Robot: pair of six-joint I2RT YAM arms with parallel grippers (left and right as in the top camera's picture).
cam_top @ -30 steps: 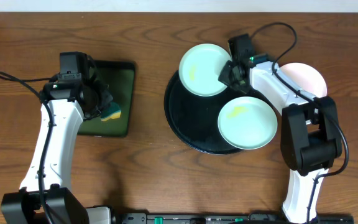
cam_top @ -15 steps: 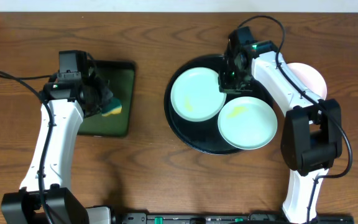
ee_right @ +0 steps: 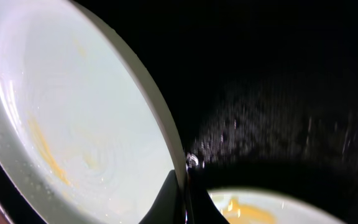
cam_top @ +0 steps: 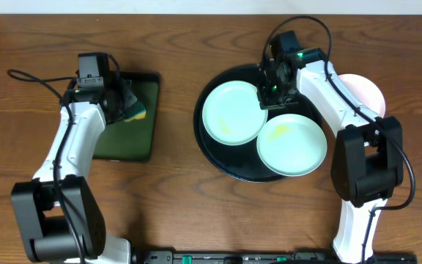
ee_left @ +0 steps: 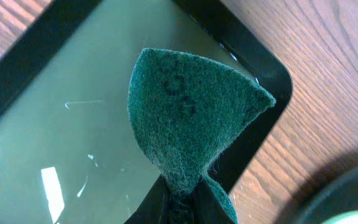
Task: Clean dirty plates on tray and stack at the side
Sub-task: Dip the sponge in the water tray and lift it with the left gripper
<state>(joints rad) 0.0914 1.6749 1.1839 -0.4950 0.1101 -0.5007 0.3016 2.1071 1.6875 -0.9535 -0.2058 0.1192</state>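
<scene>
Pinching rim of glossy pale-mint plate (cam_top: 231, 111), your right gripper (cam_top: 272, 94) is clamped tight. Plate round, shallow, face up, yellow smears showing, on round black glossy tray (cam_top: 244, 172), just beside second plate (cam_top: 291, 144). Your left gripper (cam_top: 123, 110) squeezes fuzzy green scouring pad (ee_left: 185, 118), which fans outward from fingers over rectangular tray (cam_top: 123, 147).

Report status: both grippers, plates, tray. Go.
Left gripper shut on green scouring sponge over rectangular tray. Right gripper shut on rim of pale mint round plate on large black round tray. Second smeared plate beside it. Nothing blocking.
</scene>
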